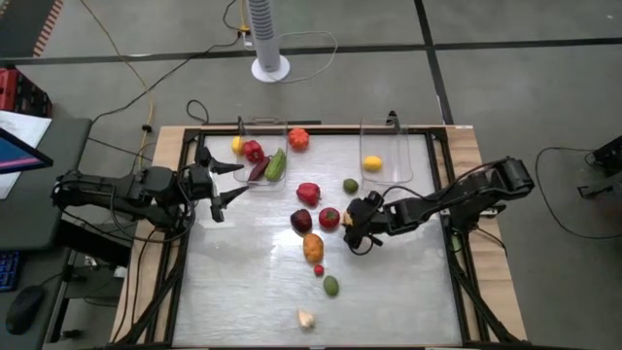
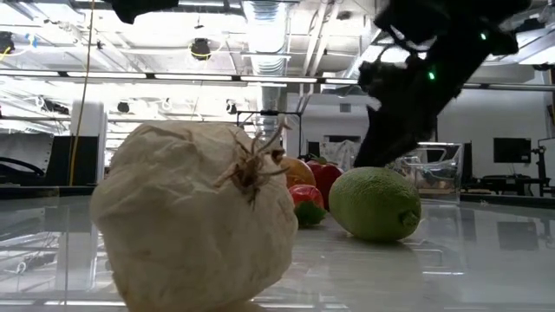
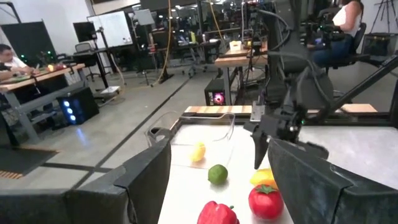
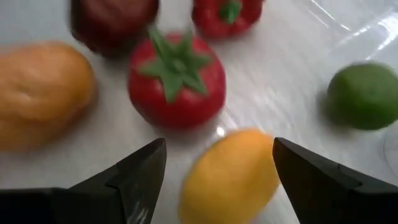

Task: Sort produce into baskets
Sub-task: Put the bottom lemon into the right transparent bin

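My right gripper (image 1: 355, 222) is open near the table's middle, pointing down over a yellow piece (image 4: 230, 177), with one finger on either side of it. A tomato (image 4: 176, 81), a maroon piece (image 1: 301, 221) and an orange piece (image 1: 313, 248) lie just left of it. My left gripper (image 1: 222, 190) is open and empty beside the left clear basket (image 1: 245, 126). That basket holds yellow, red, maroon and green pieces. The right basket (image 1: 416, 146) holds a lemon (image 1: 372, 163). My right gripper's fingers stand on either side of the yellow piece (image 4: 249, 155), which lies on the table. I cannot tell whether either finger (image 4: 298, 168) touches it.
A red pepper (image 1: 308, 192), a lime (image 1: 351, 185) and an orange-red piece (image 1: 298, 138) lie toward the far side. A small red piece (image 1: 319, 270), a green piece (image 2: 375, 204) and a pale garlic (image 2: 199, 217) lie toward the near edge. A white fan base (image 1: 270, 66) stands beyond the table.
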Tool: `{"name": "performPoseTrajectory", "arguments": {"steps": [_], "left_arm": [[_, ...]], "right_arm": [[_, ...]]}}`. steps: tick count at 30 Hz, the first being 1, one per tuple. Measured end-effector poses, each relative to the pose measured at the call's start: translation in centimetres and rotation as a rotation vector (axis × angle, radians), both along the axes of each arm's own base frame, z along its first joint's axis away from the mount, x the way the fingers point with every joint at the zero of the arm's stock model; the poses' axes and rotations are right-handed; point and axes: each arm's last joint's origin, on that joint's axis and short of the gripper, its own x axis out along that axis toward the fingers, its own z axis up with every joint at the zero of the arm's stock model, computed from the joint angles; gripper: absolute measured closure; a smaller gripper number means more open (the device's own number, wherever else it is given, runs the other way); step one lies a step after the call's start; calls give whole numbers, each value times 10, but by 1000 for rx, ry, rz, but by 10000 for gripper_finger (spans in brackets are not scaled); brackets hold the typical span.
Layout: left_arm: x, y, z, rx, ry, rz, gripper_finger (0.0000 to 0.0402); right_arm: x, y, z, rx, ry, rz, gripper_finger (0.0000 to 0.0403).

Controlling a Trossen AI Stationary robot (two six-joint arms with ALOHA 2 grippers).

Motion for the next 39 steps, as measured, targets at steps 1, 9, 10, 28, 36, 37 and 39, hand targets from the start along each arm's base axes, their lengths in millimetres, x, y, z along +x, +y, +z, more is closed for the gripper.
{"name": "performPoseTrajectory", "arguments": {"steps": [1, 9, 10, 28, 36, 37, 39], "left_arm": [[0, 0, 0, 3, 1, 0, 146], [0, 0, 0, 9, 3, 1, 146], [0, 0, 0, 9, 3, 1, 146], [0, 0, -1, 10, 10, 2, 146], [0, 0, -1, 8, 9, 3, 146], [0, 0, -1, 5, 8, 3, 146], [0, 0, -1, 4, 7, 3, 146]], "right_arm": [[0, 0, -5, -4, 15, -5, 82], [4, 1, -27, -7, 81, -16, 108], [4, 1, -28, -7, 87, -16, 115], [-1, 0, 9, -34, 106, -6, 177], [-17, -27, 93, -315, -29, -79, 178], [-23, -36, 100, -344, -28, -108, 175], [-32, -52, 109, -380, -20, -153, 167]]}}
